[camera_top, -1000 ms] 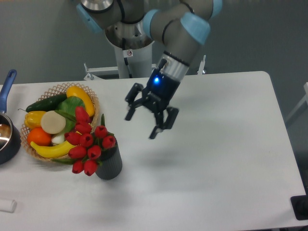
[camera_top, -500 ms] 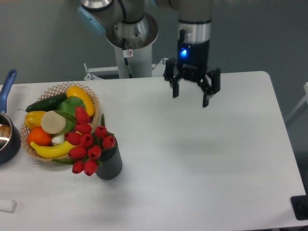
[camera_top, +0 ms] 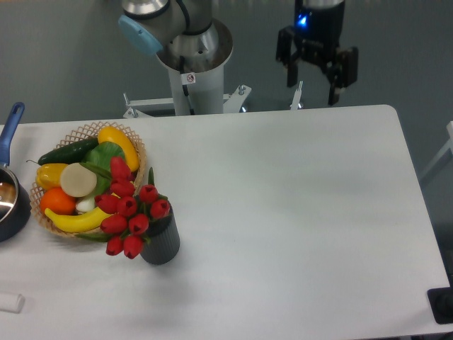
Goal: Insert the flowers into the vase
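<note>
Gripper (camera_top: 316,76) now up at top of frame, right of centre, past the table's far edge; a second ago high over mid-table, just right of the vase, half a second ago at the far edge. Clear retreat up and away. Fingers spread, nothing between them. Blue light lit on the wrist.

Flowers (camera_top: 129,210) unmoved across all three pictures: red buds bunched at lower left, spilling left over the vase (camera_top: 162,241) mouth toward the basket (camera_top: 86,130). Stems not visible, presumably down inside. Vase upright on the table (camera_top: 297,212), just right of the basket; touching or not, can't tell.

Read: insert looks done, arm clearing out. Nothing left but maybe a check, since the bunch leans hard left and sits wider than the vase. Tip risk judged low while nothing touches it.

Writing: small red-and-white sticker on the robot base column (camera_top: 190,78), upper centre, too small to read. No other labels or brands legible. Pot (camera_top: 8,198) at left edge, small white object (camera_top: 10,302) at lower left, no markings seen.
</note>
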Available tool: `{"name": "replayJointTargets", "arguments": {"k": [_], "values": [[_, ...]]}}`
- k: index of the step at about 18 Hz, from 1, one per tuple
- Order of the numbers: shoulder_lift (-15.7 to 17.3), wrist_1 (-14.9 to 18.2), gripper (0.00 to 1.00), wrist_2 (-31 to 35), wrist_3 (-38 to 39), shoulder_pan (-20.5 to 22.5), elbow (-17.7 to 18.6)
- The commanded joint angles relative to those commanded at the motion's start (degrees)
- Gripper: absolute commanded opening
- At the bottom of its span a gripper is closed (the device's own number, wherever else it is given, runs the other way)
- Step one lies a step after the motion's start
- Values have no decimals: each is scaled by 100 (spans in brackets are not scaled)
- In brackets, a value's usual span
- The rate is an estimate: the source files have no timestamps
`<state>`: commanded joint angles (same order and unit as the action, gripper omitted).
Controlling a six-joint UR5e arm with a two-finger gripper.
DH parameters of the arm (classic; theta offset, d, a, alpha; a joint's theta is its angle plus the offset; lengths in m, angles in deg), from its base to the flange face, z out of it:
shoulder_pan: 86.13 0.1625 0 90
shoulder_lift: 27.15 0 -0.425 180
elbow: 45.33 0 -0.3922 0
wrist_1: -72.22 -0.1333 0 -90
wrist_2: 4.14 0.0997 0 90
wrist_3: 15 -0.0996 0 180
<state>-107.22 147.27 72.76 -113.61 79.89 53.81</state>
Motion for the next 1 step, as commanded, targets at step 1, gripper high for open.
{"name": "replayJointTargets", "arguments": {"k": [1], "values": [[0,0,100,-52,0,44,9]]}}
